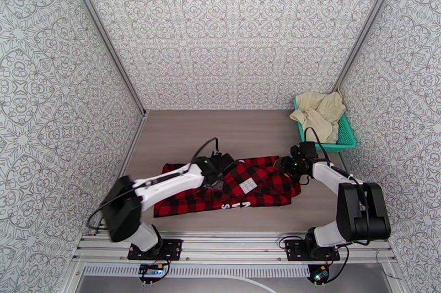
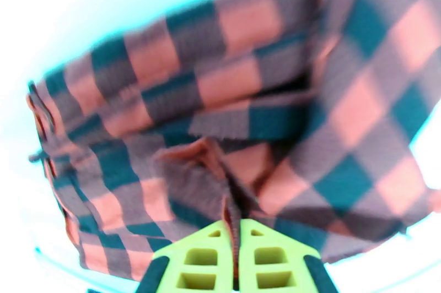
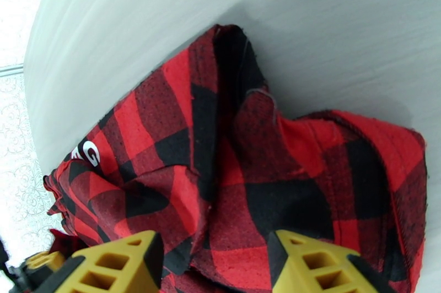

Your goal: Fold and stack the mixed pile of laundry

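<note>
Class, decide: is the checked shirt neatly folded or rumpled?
Rumpled: the checked shirt lies bunched in uneven creases, with no clean fold lines.

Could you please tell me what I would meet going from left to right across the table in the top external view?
The left pincer, shut on the checked shirt → white label → right pincer → teal basket holding cream cloths.

Left arm reaches from lower left toward frame centre, forearm low. Left gripper: green fingers pressed together, pinching a fold of checked flannel shirt. Right arm bent, reaching left from lower right. Right gripper: yellow fingers stand well apart.
</note>
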`<control>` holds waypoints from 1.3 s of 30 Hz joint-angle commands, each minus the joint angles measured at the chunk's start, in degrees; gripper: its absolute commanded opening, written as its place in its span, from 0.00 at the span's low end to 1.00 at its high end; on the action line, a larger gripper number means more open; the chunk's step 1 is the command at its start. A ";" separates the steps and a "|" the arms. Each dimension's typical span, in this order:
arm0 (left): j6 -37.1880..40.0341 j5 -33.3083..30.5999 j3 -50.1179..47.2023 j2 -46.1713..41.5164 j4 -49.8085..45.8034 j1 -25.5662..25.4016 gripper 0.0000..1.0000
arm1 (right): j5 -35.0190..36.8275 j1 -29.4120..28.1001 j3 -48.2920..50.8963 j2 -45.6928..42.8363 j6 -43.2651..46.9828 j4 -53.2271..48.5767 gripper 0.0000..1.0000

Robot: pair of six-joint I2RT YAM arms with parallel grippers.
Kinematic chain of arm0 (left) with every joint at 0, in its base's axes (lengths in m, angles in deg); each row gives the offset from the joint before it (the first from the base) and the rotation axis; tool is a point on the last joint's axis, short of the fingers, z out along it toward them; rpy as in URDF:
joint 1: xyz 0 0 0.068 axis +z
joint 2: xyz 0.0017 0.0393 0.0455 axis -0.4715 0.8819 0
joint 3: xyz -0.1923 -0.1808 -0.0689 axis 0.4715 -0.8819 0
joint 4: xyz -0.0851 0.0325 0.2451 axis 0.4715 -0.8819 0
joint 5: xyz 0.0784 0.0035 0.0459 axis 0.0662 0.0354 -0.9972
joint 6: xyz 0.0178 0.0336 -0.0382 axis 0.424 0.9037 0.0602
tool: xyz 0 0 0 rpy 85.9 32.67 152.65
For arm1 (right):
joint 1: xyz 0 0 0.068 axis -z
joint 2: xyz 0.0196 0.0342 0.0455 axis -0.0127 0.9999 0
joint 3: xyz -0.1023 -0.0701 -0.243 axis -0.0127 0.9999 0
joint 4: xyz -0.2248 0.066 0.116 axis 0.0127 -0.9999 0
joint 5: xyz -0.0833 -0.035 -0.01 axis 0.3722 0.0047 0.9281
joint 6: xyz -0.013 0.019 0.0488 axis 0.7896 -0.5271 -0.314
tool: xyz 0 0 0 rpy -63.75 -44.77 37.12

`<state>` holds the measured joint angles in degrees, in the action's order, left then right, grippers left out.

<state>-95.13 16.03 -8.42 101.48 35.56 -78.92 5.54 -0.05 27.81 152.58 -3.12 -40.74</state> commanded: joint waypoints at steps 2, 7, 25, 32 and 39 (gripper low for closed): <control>14.01 0.81 2.67 -7.64 11.12 3.40 0.00 | -1.99 0.41 -3.21 -1.29 -1.60 -0.17 0.56; 22.00 8.67 4.24 -14.54 19.47 9.54 0.00 | -2.77 0.38 -5.58 -1.51 -2.93 -0.17 0.56; 36.02 48.87 -3.19 -25.11 39.42 25.03 0.00 | -5.36 0.42 -7.92 -2.17 -3.92 1.30 0.57; 37.19 63.38 -7.13 -25.86 43.94 29.93 0.00 | -14.22 -3.56 -9.30 -9.73 10.62 8.91 0.59; 37.22 69.59 -7.15 -25.05 46.81 32.68 0.00 | -20.73 -15.19 -11.68 -11.83 29.03 27.82 0.65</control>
<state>-59.17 79.66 -15.33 76.23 78.88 -47.73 -9.67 -12.09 18.19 140.95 12.83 -22.71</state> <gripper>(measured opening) 0.056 0.639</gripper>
